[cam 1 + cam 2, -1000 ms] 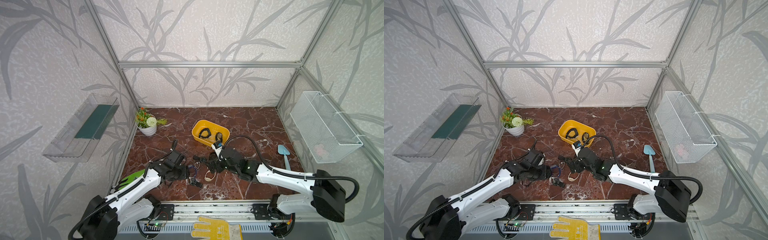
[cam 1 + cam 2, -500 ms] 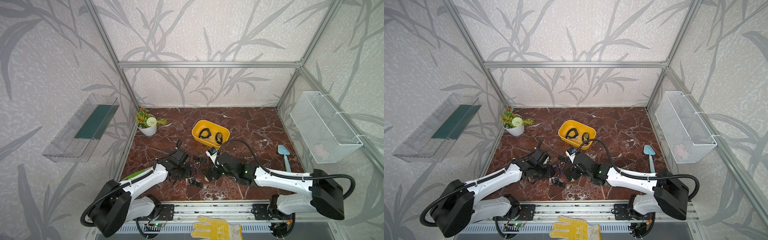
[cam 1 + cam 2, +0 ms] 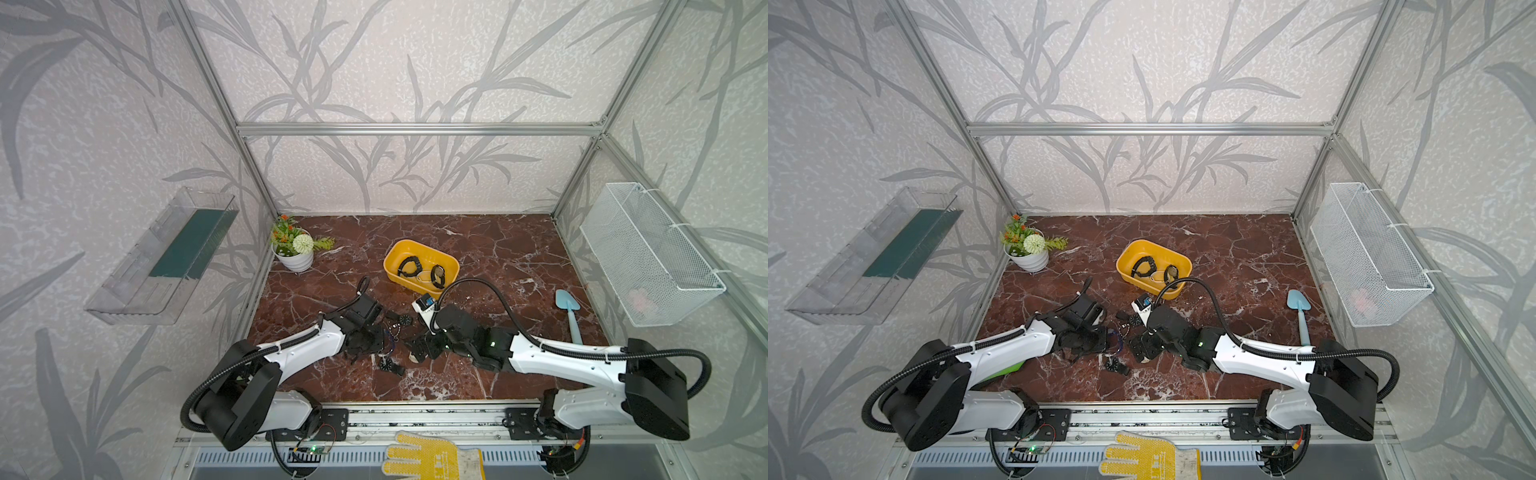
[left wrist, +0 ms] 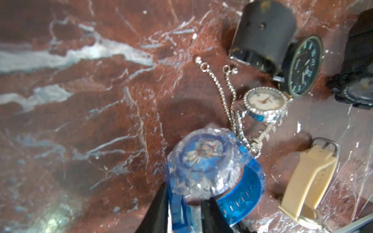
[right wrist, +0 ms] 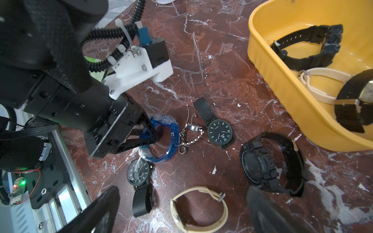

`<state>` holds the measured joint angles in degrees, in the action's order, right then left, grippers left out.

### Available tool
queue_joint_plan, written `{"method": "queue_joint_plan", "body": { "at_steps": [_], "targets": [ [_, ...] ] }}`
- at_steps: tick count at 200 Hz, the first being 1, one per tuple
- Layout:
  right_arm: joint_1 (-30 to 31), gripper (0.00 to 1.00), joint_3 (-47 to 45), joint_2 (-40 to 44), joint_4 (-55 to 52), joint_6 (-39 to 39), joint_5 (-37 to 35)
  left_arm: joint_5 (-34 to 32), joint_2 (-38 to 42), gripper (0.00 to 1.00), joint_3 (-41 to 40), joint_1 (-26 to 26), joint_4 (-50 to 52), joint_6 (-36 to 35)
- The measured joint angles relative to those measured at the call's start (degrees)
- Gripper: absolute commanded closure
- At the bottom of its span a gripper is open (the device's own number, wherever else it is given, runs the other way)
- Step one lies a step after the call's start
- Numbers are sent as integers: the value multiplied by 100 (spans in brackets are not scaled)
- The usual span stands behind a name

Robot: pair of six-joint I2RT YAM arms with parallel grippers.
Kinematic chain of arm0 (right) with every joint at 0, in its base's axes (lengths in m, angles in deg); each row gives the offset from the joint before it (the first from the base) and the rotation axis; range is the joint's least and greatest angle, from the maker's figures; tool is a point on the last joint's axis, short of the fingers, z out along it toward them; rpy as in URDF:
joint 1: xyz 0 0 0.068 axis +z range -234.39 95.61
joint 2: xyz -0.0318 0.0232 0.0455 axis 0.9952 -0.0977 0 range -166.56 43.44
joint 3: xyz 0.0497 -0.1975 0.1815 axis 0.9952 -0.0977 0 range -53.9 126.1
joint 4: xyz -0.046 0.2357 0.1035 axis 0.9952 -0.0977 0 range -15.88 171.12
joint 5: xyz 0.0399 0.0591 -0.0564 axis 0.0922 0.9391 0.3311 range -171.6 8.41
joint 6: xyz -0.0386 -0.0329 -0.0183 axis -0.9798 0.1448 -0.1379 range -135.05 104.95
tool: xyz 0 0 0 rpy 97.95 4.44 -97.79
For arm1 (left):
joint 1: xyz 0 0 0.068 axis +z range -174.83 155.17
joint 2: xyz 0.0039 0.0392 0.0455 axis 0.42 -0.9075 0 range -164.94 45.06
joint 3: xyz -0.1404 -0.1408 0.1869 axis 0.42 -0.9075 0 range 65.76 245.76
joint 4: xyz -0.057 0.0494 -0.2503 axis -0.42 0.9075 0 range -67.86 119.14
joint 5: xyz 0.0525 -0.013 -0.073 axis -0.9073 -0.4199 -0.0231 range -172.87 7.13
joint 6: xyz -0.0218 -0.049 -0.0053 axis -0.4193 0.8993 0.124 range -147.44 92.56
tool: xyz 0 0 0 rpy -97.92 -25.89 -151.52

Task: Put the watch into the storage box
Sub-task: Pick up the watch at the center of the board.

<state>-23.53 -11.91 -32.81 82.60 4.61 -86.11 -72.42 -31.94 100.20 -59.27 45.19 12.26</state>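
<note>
Three watches already lie in the small yellow plastic storage box [image 3: 388, 266], centre of both top views; six lie on the red marble desk [image 3: 498, 257] below it. Left hand [image 4: 185, 193] straddles the strap of the translucent blue plastic watch [image 4: 201, 161], fingers narrow, cannot tell if clamped; right hand [image 5: 183, 191] spread wide, empty.

Bright, even light fills both top views, edges bowed. Left wrist view is blurred; the watch [image 4: 201, 159] at the left gripper [image 4: 184, 198] casts soft shadow.
</note>
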Motion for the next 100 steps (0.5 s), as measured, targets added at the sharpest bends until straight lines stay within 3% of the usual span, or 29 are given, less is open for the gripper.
{"method": "queue_joint_plan", "body": {
  "at_steps": [51,63,100],
  "targets": [
    [0,2,-2,0,2,0,-57,-109,-129,87,111,0,85,-11],
    [0,2,-2,0,2,0,-59,-129,-144,100,142,0,107,-15],
    [0,2,-2,0,2,0,-59,-208,-221,100,236,-2,175,-46]
  ]
}}
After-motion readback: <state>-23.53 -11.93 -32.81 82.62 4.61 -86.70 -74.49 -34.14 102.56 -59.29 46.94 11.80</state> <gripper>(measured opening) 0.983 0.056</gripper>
